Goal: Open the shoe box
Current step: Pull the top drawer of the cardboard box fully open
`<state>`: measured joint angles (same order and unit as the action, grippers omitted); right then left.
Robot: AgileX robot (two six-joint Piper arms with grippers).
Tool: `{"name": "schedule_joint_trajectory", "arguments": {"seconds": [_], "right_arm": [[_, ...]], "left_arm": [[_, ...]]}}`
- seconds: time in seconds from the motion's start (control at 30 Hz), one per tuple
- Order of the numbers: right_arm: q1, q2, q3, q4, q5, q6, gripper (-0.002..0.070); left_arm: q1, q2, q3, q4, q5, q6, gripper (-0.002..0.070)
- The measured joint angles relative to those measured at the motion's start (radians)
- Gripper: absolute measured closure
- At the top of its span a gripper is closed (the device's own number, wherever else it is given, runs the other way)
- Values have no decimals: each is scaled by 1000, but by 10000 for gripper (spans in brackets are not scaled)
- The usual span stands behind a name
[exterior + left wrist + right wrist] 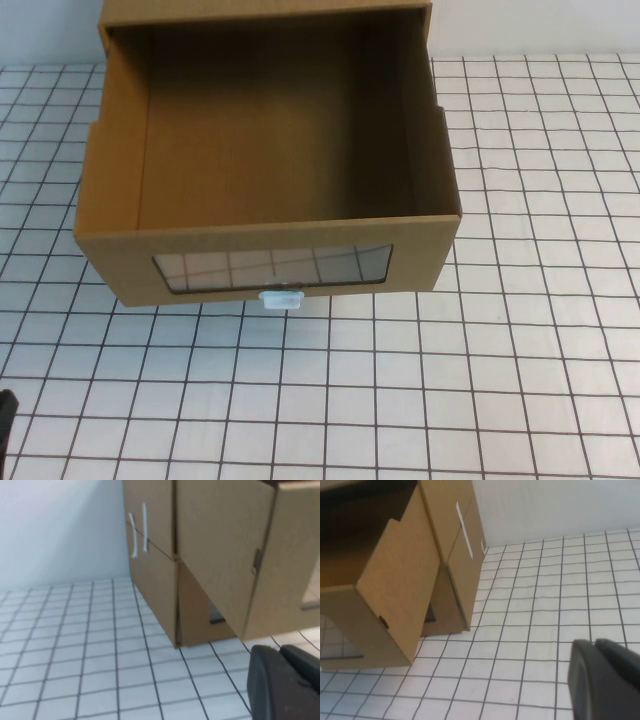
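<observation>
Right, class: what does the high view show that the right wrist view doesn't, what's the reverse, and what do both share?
High view only: the drawer's bare floor and white pull tab. Right wrist only: the right gripper, fingers shut, off the box's right side, and that side's white strip. Both: the opened shoe box on the gridded table. The left gripper sits off the box's left.

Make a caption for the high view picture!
Cardboard shoe box drawer stands open, empty; left end effector at near-left corner, right end effector off-frame, right of it.
</observation>
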<state>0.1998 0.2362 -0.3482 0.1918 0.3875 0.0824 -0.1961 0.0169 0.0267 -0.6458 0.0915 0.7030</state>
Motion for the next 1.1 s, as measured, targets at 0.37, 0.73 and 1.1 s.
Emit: {"name": "schedule_joint_trajectory", "arguments": {"seconds": [0.37, 0.73, 1.1], "right_arm": [[0, 0, 0, 0, 1, -2, 689], [0, 0, 3, -34, 31, -3, 689], [-227, -160, 242, -7, -192, -5, 689]], "left_arm": [[0, 0, 0, 0, 41, 0, 677], [0, 0, 0, 0, 41, 0, 677], [0, 0, 0, 0, 43, 0, 677]]}}
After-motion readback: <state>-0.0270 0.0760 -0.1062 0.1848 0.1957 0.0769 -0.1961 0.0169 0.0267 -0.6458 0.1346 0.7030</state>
